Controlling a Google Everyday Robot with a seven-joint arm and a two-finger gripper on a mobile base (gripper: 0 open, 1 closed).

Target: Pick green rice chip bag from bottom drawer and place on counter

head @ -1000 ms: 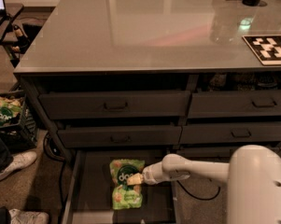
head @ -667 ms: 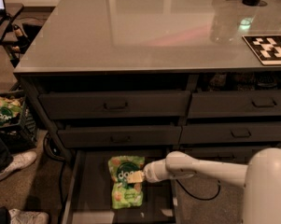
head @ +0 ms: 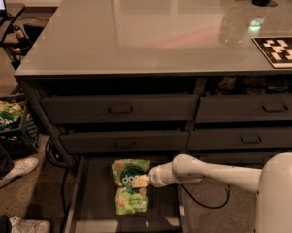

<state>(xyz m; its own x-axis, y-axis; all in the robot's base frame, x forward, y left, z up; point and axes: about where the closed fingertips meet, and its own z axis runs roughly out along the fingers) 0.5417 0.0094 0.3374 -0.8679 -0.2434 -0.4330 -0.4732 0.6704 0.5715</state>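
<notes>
Pincer [head: 141, 181] is sitting low over the bottom drawer [head: 94, 203], its pale tip pressing against the right edge of the green rice chip bag [head: 128, 201] at about the bag's middle. The pincer is clamped on the bag. The white arm [head: 203, 171] is reaching in from the right, running nearly level from the robot's rounded white body [head: 281, 193] at the lower right corner.

The bag is being lifted off the dark floor of the bottom drawer, near its middle, with its long side running front to back. It is looking narrowed at the waist, where the pincer is meeting it, and its dark round logo with white lettering is facing up. The bottom drawer is standing pulled out from the base of the cabinet, its pale front edge showing at the lower border of the view.

Above it, the grey drawers with dark handles [head: 121, 109] are sitting in two rows, some slightly ajar. The table [head: 150, 38] is capping the cabinet, its glossy light grey top throwing back reflections. A black-and-white patterned board [head: 281, 50] is lying on the table near its right edge.

On the carpet at the left, a black crate [head: 19, 142] is holding similar green bags [head: 2, 118], and a white shoe [head: 17, 169] is showing just in front of it. A dark cable [head: 206, 203] is looping on the floor beneath the arm.
</notes>
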